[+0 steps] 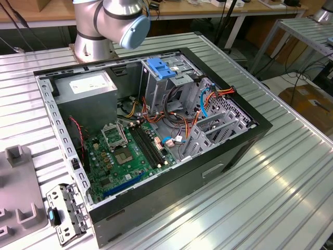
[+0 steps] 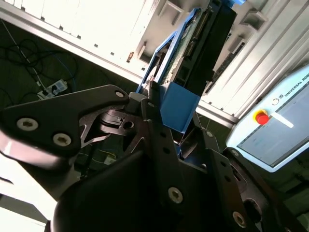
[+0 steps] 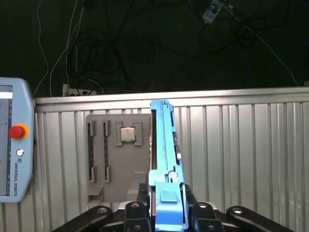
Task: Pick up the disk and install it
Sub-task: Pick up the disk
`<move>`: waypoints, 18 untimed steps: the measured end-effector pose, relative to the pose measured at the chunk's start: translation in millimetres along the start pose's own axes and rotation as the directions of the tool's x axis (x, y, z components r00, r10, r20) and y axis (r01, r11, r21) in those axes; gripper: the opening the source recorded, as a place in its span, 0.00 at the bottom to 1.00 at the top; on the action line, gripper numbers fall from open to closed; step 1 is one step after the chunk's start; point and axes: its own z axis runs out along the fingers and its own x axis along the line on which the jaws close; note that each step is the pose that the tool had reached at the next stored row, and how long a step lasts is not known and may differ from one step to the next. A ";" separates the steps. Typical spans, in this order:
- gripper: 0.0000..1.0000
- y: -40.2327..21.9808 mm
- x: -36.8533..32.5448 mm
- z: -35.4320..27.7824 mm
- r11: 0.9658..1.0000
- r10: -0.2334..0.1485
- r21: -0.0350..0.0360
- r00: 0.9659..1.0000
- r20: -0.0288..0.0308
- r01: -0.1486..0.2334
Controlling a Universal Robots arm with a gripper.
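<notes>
Aluminium ribbed table carries an open PC case, side panel off, mobo exposed. Arm base stands on the table just beside the case. Grey fixture plate lies on the table nr the teach pendant. Disk w/ blue carrier frame is held edge-on, clear of the table, in both wrist views. Gripper is clenched on the disk's end.

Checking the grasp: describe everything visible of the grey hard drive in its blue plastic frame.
The flat grey metal hard drive, edged by a bright blue plastic carrier frame, is clamped edge-on in the black gripper, sticking out beyond it, the ribbed metal table behind. The second wrist view shows its dark body.
</notes>
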 end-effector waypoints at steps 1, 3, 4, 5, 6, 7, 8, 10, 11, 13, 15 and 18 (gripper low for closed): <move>0.37 -4.7 -0.2 0.1 1.000 0.000 -0.001 1.000 0.000 0.000; 0.37 -22.4 -1.0 0.2 1.000 0.000 -0.003 1.000 0.000 0.000; 0.37 -32.0 -1.4 0.2 1.000 0.000 -0.005 1.000 0.000 0.000; 0.37 -38.6 -1.7 0.3 1.000 0.000 -0.006 1.000 0.000 0.000; 0.37 -46.0 -2.1 0.2 1.000 0.000 -0.007 1.000 0.000 0.000; 0.37 -50.1 -2.3 0.3 1.000 0.000 -0.008 1.000 0.000 0.000; 0.37 -53.2 -2.4 0.3 1.000 0.000 -0.008 1.000 0.000 0.000; 0.37 -56.2 -2.5 -0.6 1.000 0.000 -0.009 1.000 0.000 0.000; 0.37 -56.6 -2.5 -1.8 1.000 0.000 -0.009 1.000 0.000 0.000; 0.37 -57.0 -2.4 -5.6 1.000 0.000 -0.009 1.000 0.000 0.000; 0.37 -57.4 -2.1 -14.8 1.000 0.000 -0.009 1.000 0.000 0.000; 0.37 -57.4 -1.4 -32.0 1.000 0.000 -0.009 1.000 0.000 0.000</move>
